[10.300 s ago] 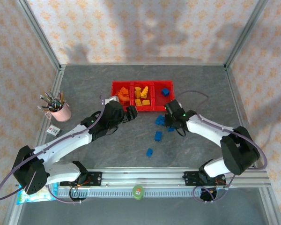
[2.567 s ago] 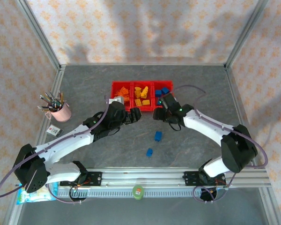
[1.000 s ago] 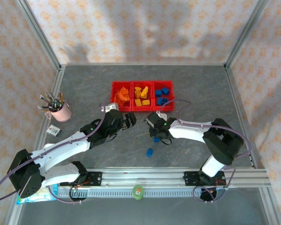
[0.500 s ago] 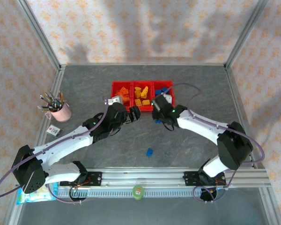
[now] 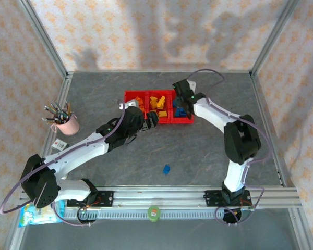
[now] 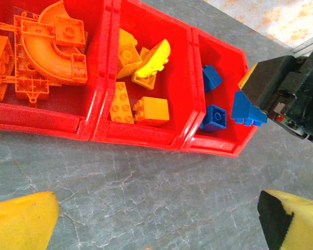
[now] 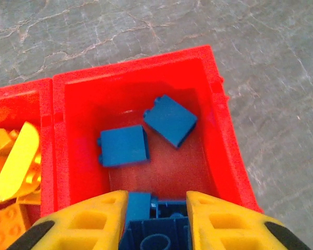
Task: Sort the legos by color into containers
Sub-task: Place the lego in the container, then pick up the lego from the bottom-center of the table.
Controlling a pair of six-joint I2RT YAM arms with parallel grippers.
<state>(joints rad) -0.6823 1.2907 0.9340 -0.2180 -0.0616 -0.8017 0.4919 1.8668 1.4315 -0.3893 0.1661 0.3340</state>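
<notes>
- The held blue brick (image 6: pixel 247 109) is pinched between the yellow pads of the right end effector (image 7: pixel 156 208), above the near wall of the right-hand bin (image 7: pixel 227 146).
- Change: a second ago this end effector was down on the tabletop (image 5: pixel 208 156) at a blue brick. It has since lifted and travelled to the bin, and that spot is now bare.
- The right-hand bin already holds two blue bricks (image 7: pixel 122 146) lying flat, with a third partly hidden under the pads.
- The containers (image 6: pixel 135 136) form one red row. The middle bin holds the yellow bricks (image 6: pixel 141 78) and the left bin holds the orange bricks (image 6: pixel 47 49), including curved pieces.
- One loose blue brick (image 5: pixel 166 169) lies on the tabletop, well apart from the row, toward the arm bases.
- The left end effector (image 5: pixel 151 120) hovers just in front of the row with its pads spread wide and nothing between them.
- Assessment: the task is nearly complete. The step in hand is release into the right-hand bin. The loose blue brick is the last piece visible outside the bins.
</notes>
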